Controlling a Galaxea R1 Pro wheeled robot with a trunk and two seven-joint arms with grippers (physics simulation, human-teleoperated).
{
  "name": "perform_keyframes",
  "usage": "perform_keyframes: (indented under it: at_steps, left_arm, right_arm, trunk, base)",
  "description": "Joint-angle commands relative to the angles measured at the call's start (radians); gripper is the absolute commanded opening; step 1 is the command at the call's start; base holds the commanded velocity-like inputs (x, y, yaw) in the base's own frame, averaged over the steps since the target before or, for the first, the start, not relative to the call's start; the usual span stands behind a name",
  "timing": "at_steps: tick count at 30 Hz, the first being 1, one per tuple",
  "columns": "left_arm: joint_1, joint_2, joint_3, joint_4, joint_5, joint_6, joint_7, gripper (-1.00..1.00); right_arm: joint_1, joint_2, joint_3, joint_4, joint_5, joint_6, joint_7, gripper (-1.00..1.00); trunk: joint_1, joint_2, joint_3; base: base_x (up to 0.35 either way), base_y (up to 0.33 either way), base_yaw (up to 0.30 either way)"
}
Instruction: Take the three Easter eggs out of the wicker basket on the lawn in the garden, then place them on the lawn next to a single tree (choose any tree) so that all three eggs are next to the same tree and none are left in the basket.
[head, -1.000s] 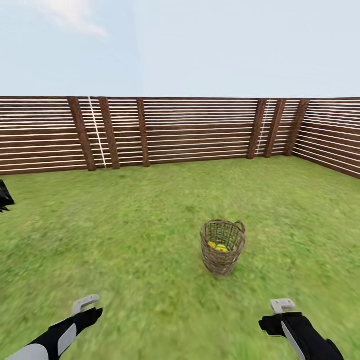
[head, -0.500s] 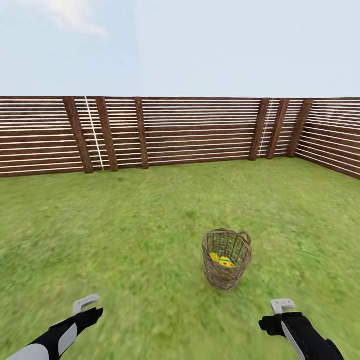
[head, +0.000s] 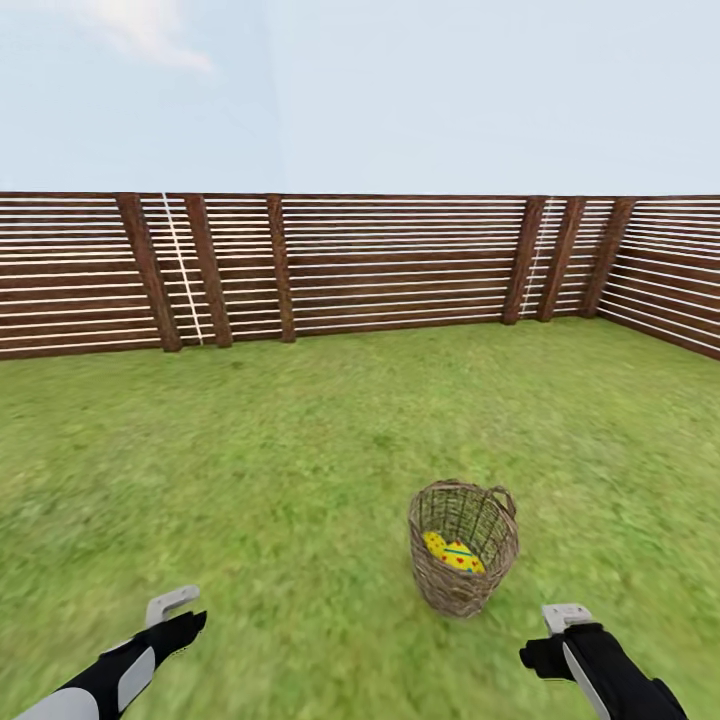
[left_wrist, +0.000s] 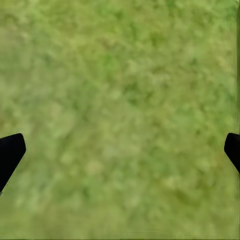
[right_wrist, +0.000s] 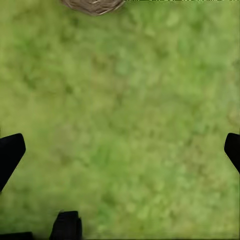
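Note:
The wicker basket (head: 463, 560) stands upright on the lawn (head: 270, 460), ahead of me and a little right of centre. Yellow Easter eggs (head: 455, 553) with red dots and a blue band lie in its bottom; the weave hides their number. My left gripper (head: 172, 606) hovers low over the grass, well left of the basket. My right gripper (head: 566, 616) hovers just right of and nearer than the basket. In the wrist views the left gripper (left_wrist: 120, 150) and right gripper (right_wrist: 120, 150) stand open over bare grass. The basket's edge (right_wrist: 93, 5) shows in the right wrist view. The tree is out of view.
A brown slatted wooden fence (head: 400, 265) runs across the far side of the lawn and turns toward me along the right (head: 670, 300). Open grass lies all around the basket.
The camera has moved forward, so the basket sits nearer and lower in the picture. A dark leaf patch at the left edge has left the view. Both arms hold the same pose.

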Motion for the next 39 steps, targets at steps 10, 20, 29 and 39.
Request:
perform_keyframes:
  at_steps: [10,20,29,39]
  left_arm:
    - [-0.001,-0.004,0.008,0.002,0.002,-0.016,-0.006,1.0]
    - [-0.001,-0.019,0.007,0.003,0.002,-0.019,-0.007,1.0]
    - [-0.001,-0.022,0.007,0.003,0.002,-0.02,-0.007,1.0]
    - [-0.001,-0.025,0.006,0.004,0.002,-0.019,-0.006,1.0]
  right_arm:
    - [0.0,0.008,0.006,-0.001,0.013,0.049,0.004,1.0]
    - [0.0,0.009,0.022,-0.027,0.032,0.134,0.005,1.0]
    - [0.0,0.011,0.024,-0.03,0.033,0.136,0.006,1.0]
    - [0.0,0.012,0.027,-0.026,0.034,0.136,0.005,1.0]
  trunk:
    - [0.001,0.0,-0.001]
    - [0.001,0.0,-0.001]
    - [0.001,0.0,-0.001]
    - [0.001,0.0,-0.001]
  base:
    - [0.339,0.0,0.0]
    - [0.302,0.0,0.0]
    - [0.064,0.0,0.0]
    - [0.299,0.0,0.0]
